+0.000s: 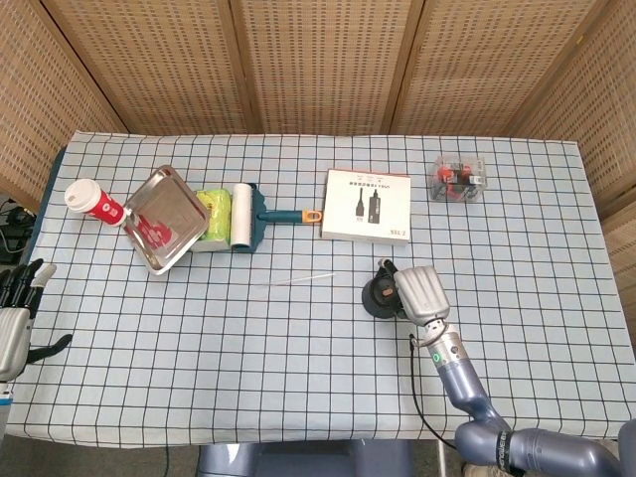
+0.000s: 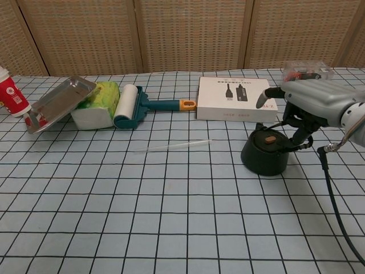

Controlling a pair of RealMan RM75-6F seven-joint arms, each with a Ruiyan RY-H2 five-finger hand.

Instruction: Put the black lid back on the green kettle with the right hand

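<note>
The dark green kettle [image 2: 263,157] stands on the checked cloth right of centre, in the head view [image 1: 379,296] just left of my right hand. Its black lid [image 2: 268,138], with a small brown knob, lies flat on the kettle's top. My right hand [image 2: 302,105] hovers just above and to the right of the lid, fingers apart, thumb pointing left, nothing in it. From the head camera the right hand [image 1: 421,292] covers the kettle's right side. My left hand [image 1: 14,320] hangs off the table's left edge, fingers apart and empty.
A white box [image 2: 234,106] lies just behind the kettle, and a clear plastic container [image 2: 303,69] is at the back right. A thin white stick [image 2: 172,146] lies mid-table. A lint roller [image 2: 132,106], green pack, steel tray [image 2: 56,103] and red cup [image 2: 12,97] are at the left.
</note>
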